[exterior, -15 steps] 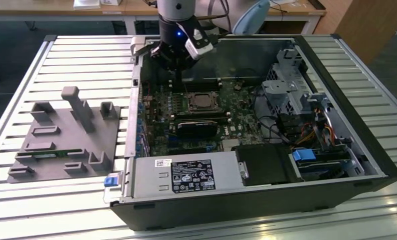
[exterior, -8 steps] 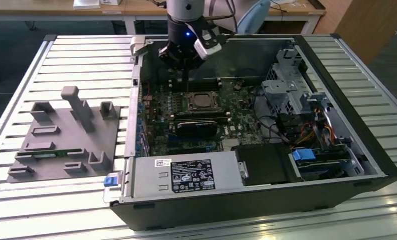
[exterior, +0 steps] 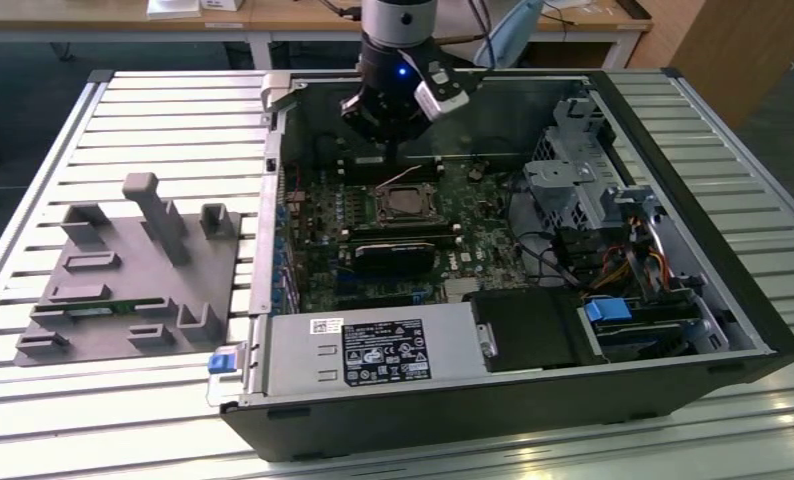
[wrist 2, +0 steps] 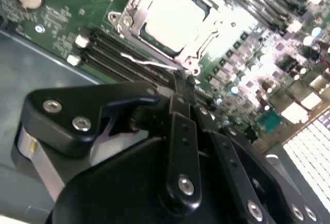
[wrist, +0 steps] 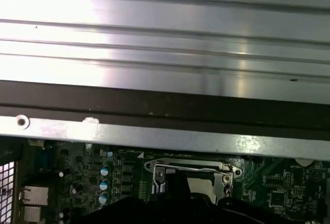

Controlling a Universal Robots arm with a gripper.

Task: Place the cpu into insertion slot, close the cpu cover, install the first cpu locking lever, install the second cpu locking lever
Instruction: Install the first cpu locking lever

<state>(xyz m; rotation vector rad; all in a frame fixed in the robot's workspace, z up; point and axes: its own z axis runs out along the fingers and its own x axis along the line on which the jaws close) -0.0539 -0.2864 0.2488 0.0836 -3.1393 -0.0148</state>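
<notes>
Resting place of the cpu [wrist 2: 175, 15]: its pale silver top sits inside the insertion slot [exterior: 405, 205] on the green motherboard [exterior: 370, 255] of the open computer case [exterior: 531, 410].
Cpu cover [wrist 2: 133, 13]: the silver frame lies around the chip's edges and looks flat, not raised.
Gripper [wrist 2: 184, 82]: in the exterior view it hangs [exterior: 390, 150] over the board just past the slot, on the side farther from that camera. Its black fingers are pressed together.
Cpu against the gripper: the chip lies a little ahead of the fingertips and apart from them. A corner of the frame and the long black memory slots [wrist 2: 116, 54] lie between.
Locking lever [wrist 2: 149, 62]: a thin wire crosses the memory slots and its end meets the fingertips. It is not pinched there.
Surroundings: the case lies on a slatted table [exterior: 144, 110], with a grey fixture [exterior: 130, 270] on the exterior view's left.
</notes>
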